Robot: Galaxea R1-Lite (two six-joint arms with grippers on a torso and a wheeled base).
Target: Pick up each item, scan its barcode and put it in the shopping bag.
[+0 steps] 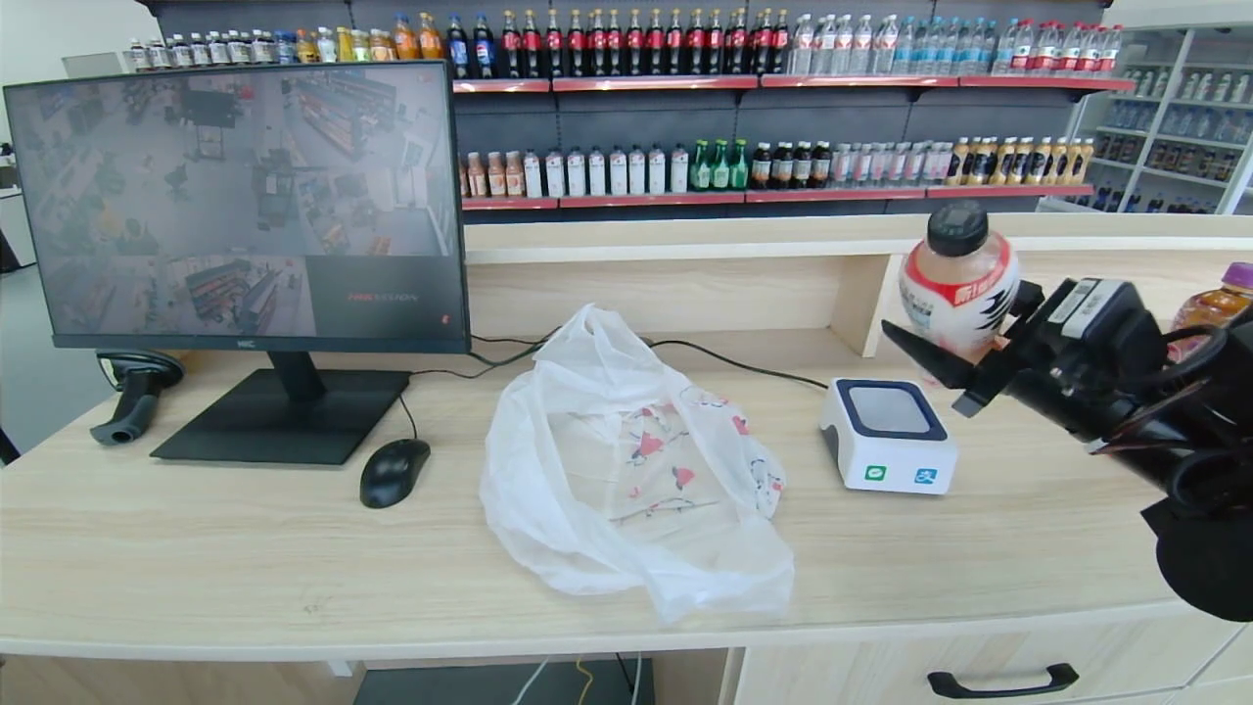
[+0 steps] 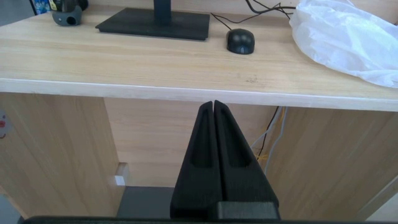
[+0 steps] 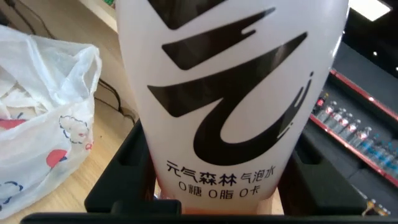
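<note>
- right end effector (image 1: pixel 954 315): clenched on the bottle (image 1: pixel 957 279), one finger on each side of the lower body. the low grip leaves most of the label uncovered, which suits a barcode read.
- the bottle stands upright between the fingers, black cap uppermost. its base is clear of the desk (image 1: pixel 196 548).
- scanner (image 1: pixel 888 434): below the right end effector and slightly to its left, window facing up. judgement: the bottle is at the pick-up or carry stage and has not yet been presented to the window; the printed code must be turned down towards it.
- shopping bag (image 1: pixel 626 470): farther to the left of the right end effector, beyond the scanner, slumped on the desk with its mouth loose. judgement: the limp opening may fold shut when the bottle is lowered in.
- a second bottle (image 1: pixel 1214 304) stands just behind the right arm, awaiting its turn.
- left end effector (image 2: pixel 214 107): clenched on nothing, fingers pressed together, parked just short of the front edge of the desk, clear of the working area.
</note>
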